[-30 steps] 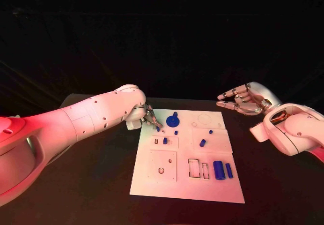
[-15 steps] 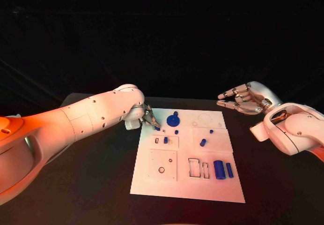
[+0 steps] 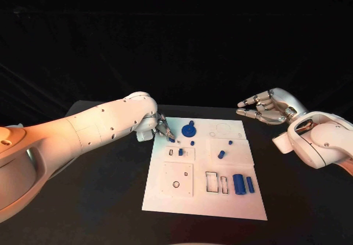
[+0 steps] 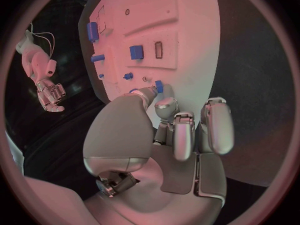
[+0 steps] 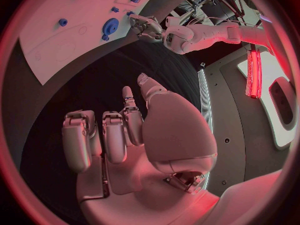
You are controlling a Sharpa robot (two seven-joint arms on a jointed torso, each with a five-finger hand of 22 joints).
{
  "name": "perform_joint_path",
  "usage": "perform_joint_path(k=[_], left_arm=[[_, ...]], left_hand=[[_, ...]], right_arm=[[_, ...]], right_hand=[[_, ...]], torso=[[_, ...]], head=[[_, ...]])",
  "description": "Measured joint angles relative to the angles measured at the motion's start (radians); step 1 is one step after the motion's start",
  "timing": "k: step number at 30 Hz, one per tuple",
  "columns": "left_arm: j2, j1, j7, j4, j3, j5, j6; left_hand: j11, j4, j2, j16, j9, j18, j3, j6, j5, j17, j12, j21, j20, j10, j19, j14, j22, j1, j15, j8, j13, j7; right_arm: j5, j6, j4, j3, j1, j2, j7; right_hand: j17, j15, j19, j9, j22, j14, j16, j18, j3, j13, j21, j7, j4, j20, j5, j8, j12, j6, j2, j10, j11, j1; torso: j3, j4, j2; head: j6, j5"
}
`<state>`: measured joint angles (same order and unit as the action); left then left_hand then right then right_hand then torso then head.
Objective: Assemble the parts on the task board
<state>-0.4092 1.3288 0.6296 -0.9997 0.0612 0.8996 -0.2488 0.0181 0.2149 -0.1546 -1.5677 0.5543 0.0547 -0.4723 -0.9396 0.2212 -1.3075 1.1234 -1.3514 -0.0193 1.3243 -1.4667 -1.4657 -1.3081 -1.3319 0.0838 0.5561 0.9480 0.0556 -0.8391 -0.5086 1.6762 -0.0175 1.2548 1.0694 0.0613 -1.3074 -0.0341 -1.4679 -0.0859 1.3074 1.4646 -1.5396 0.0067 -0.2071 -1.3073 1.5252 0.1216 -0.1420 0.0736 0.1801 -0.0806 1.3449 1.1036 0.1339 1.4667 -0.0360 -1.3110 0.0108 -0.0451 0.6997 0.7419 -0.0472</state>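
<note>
Our left hand (image 3: pixel 157 127) reaches forward, fingers curled down with the tips together; our right hand (image 3: pixel 266 108) hovers raised, fingers loosely apart, holding nothing.

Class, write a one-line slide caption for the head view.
Left hand reaches a small blue part at the task board's far left corner; right hand hovers open off the board.

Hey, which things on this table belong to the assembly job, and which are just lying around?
Part of the job:
- task board
- blue gear
- large blue cylinder
- small blue peg, touched by the left robot hand

Not part of it:
- black table
- right robot hand, raised off to the board's side, holding nothing
</note>
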Motion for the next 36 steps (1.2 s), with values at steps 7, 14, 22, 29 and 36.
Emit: perform_joint_path(k=[7, 14, 22, 29, 36], left_arm=[[-0.016, -0.002, -0.033, -0.018, 0.001, -0.015, 0.049], [-0.043, -0.002, -0.06, -0.043, -0.001, -0.039, 0.076], [-0.09, -0.002, -0.075, -0.087, -0.002, -0.07, 0.069], [-0.142, 0.002, -0.068, -0.149, -0.003, -0.1, 0.02], [-0.153, 0.004, -0.044, -0.188, 0.001, -0.112, -0.026]], left_hand=[[0.0, -0.018, -0.023, 0.0, 0.014, 0.0, -0.024, -0.009, 0.065, 0.0, 0.007, -0.008, 0.0, 0.008, 0.0, 0.0, 0.0, 0.019, 0.0, 0.0, 0.003, 0.006], [0.005, -0.026, -0.045, 0.0, 0.019, 0.0, -0.019, -0.036, 0.164, 0.0, 0.021, -0.024, 0.0, 0.031, 0.0, 0.0, 0.0, 0.034, 0.0, 0.0, 0.034, 0.003], [0.011, -0.041, -0.053, 0.0, 0.023, 0.0, -0.004, -0.054, 0.239, 0.0, 0.023, -0.039, 0.0, 0.04, 0.0, 0.0, 0.0, 0.042, 0.0, -0.018, 0.052, 0.003], [0.009, -0.043, -0.055, 0.0, 0.024, 0.0, -0.001, -0.063, 0.249, 0.0, 0.023, -0.043, 0.0, 0.045, 0.0, 0.0, 0.0, 0.044, 0.0, -0.023, 0.055, 0.001], [0.009, -0.047, -0.062, 0.0, 0.024, -0.009, 0.0, -0.064, 0.254, 0.0, 0.027, -0.048, 0.0, 0.045, 0.0, 0.0, 0.0, 0.051, 0.0, -0.023, 0.058, 0.001]], right_arm=[[0.001, 0.0, 0.0, 0.0, 0.0, 0.0, 0.0], [0.001, 0.001, -0.002, 0.0, 0.0, 0.0, 0.001], [0.002, 0.001, -0.003, 0.0, 0.0, 0.001, 0.001], [0.002, 0.001, -0.003, 0.0, -0.001, 0.003, 0.001], [0.003, 0.0, -0.005, 0.0, -0.001, 0.004, 0.001]], right_hand=[[0.0, 0.0, 0.0, 0.0, 0.0, 0.0, 0.0, 0.0, 0.0, 0.0, 0.0, 0.0, 0.0, 0.0, 0.0, 0.0, 0.0, 0.0, -0.004, 0.0, 0.0, -0.004], [0.0, 0.0, 0.0, -0.001, 0.0, 0.0, 0.0, 0.0, 0.0, 0.0, 0.0, 0.0, 0.0, 0.0, 0.0, 0.0, 0.0, 0.0, -0.004, 0.0, 0.0, -0.004], [0.0, 0.0, 0.0, -0.001, 0.001, 0.0, 0.0, 0.0, 0.003, 0.0, 0.0, 0.0, -0.003, 0.0, 0.0, 0.0, 0.0, 0.0, -0.004, 0.0, 0.0, -0.004], [-0.001, 0.0, 0.0, -0.001, 0.001, 0.0, 0.0, 0.0, 0.003, 0.0, 0.0, 0.0, -0.003, 0.0, 0.0, 0.0, 0.0, 0.0, -0.004, 0.0, 0.0, -0.004], [-0.001, 0.0, 0.0, 0.0, 0.001, 0.0, 0.0, 0.0, 0.003, 0.0, 0.0, 0.0, -0.003, 0.0, 0.0, 0.0, 0.0, 0.0, -0.004, 0.0, 0.0, -0.004]], torso=[[-0.0001, -0.0006, 0.0], [0.0003, -0.0013, 0.0], [0.0005, -0.0026, -0.001], [0.0002, -0.0027, -0.001], [0.0005, -0.0025, 0.0]], head=[[0.0, -0.001], [-0.001, -0.002], [-0.002, -0.004], [-0.001, -0.005], [0.001, -0.007]])
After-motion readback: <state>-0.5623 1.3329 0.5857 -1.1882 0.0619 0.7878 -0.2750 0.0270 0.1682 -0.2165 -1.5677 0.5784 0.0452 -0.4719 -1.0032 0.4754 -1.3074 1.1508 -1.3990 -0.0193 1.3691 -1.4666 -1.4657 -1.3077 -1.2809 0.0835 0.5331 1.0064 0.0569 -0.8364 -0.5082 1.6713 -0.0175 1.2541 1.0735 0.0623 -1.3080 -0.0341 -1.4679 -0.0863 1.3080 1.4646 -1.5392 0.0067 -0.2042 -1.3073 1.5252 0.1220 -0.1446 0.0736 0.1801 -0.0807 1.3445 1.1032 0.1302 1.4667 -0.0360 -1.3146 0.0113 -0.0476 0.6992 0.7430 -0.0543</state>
